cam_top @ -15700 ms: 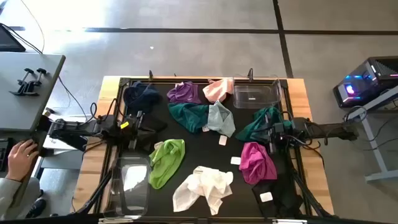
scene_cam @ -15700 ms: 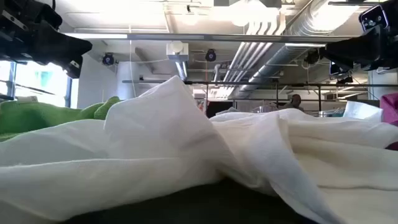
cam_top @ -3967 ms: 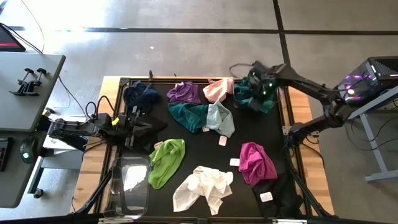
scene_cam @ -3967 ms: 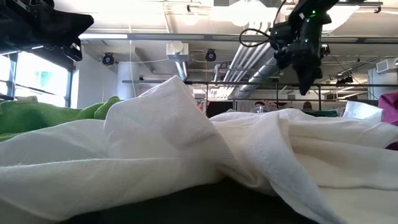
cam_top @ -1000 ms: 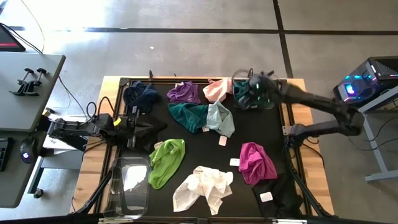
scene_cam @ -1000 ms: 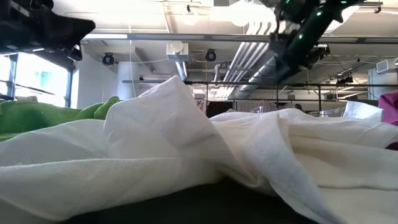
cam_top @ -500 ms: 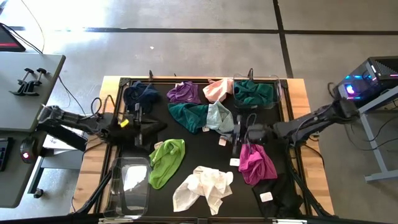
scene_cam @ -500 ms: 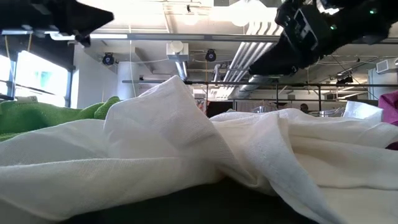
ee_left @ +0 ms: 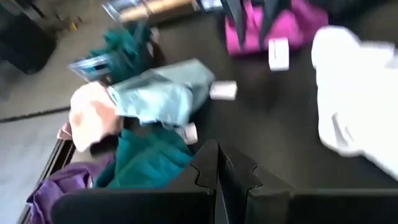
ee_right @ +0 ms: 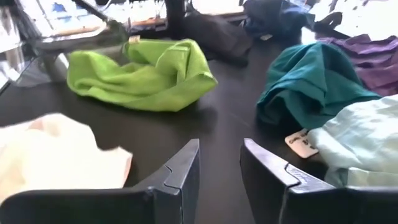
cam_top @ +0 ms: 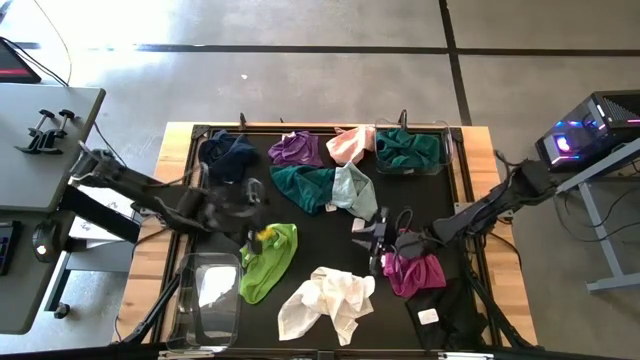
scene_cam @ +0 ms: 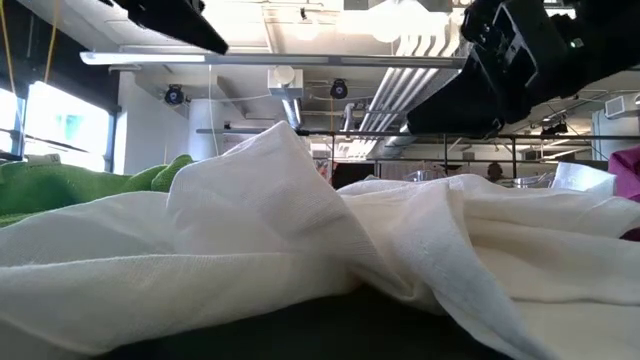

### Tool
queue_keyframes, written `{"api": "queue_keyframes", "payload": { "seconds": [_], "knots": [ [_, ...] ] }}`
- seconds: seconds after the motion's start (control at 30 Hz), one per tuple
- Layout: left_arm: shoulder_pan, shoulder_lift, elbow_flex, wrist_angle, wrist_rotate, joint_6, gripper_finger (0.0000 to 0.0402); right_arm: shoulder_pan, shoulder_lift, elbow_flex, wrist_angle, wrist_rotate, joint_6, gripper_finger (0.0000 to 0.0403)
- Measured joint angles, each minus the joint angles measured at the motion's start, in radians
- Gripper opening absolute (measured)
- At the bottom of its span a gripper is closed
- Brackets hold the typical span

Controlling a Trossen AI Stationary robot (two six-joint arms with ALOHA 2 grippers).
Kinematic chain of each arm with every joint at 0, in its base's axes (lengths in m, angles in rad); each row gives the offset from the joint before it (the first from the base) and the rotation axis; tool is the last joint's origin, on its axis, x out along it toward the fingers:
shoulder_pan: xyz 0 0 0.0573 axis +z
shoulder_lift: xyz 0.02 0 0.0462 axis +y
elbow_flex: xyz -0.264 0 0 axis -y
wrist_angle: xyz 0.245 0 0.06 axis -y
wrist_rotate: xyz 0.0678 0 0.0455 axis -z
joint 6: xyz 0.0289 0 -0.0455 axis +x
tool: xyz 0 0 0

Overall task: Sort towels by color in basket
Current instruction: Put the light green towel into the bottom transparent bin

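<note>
**Meanwhile, both arms low over the bench — one teal towel already in a bin**

Starting at the bench's left edge, the left gripper (cam_top: 262, 236) hung over the near-left middle, just above the lime towel (cam_top: 268, 260); in its own wrist view its two fingers stood pressed together, clenched on nothing. An empty clear bin (cam_top: 208, 292) sat at the near-left corner. At the far-left corner lay the navy towel (cam_top: 229, 155), and beside it, along the far edge, the purple towel (cam_top: 296, 148) and the pink towel (cam_top: 349, 144).

Toward the middle, a dark teal towel (cam_top: 303, 186) touched the mint towel (cam_top: 354, 188), with a small white tag (cam_top: 359, 226) just near them. The white towel (cam_top: 327, 300) sprawled along the near edge, filling most of the low view (scene_cam: 300, 240).

Further right, the right gripper (cam_top: 378, 240) sat at the left side of the magenta towel (cam_top: 418, 272) — its fingers (ee_right: 180, 171) parted, released, with bare black mat between them in the wrist view. That view looked across to the lime towel (ee_right: 146, 74) and the dark teal one (ee_right: 308, 84).

At the far-right corner a second clear bin (cam_top: 443, 150) held another teal towel (cam_top: 406, 150). A black towel (cam_top: 452, 318) lay at the near-right corner, a white tag (cam_top: 428, 316) on it.
</note>
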Motion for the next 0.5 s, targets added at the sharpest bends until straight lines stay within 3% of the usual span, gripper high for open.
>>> {"api": "queue_keyframes", "payload": {
  "seconds": [0.13,0.3,0.5],
  "knots": [
    [-0.037,0.143,0.111,-0.134,-0.024,-0.022,0.0000,0.014,0.069,0.000,0.093,0.025,-0.001,0.0108],
    [-0.068,0.272,0.174,-0.179,-0.024,-0.069,0.0006,0.019,0.144,0.000,0.166,0.018,0.040,0.0108],
    [-0.088,0.361,0.180,-0.227,0.059,-0.162,0.0072,0.018,0.194,0.000,0.197,0.000,0.077,0.0108]
  ]
}}
